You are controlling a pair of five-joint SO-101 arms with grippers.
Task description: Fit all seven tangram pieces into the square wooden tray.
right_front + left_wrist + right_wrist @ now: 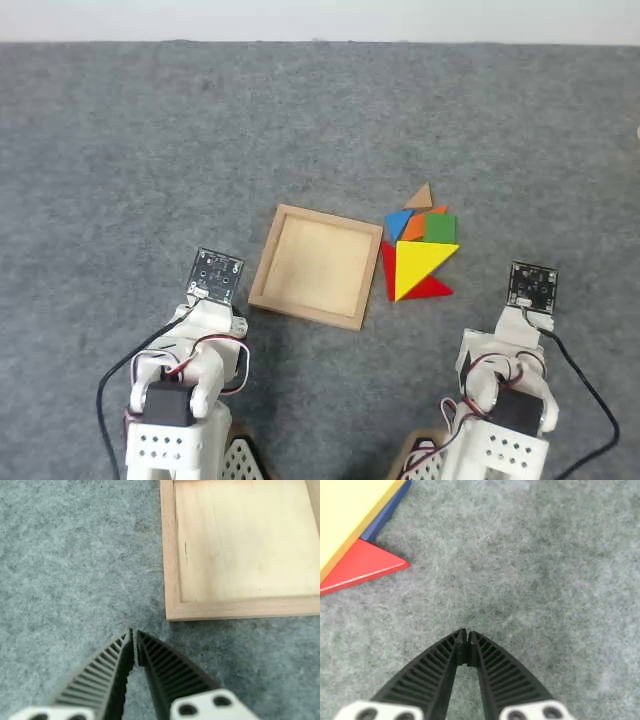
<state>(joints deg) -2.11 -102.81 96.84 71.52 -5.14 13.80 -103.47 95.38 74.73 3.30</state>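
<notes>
The left arm (205, 330) and the right arm (500, 360) were both white plastic, each carrying a small black circuit board (217, 275) at the wrist and trailing black cables (103, 395). Their fingers (105, 675) were black ribbed wedges set in white mounts with dark screw holes (187, 709).

Bright, even light covers the grey felt mat (120, 150). A thin soft shadow edges the square pale wooden tray (264, 255).

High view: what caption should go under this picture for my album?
Tangram pieces piled beside the wooden tray, none inside yet.
</notes>
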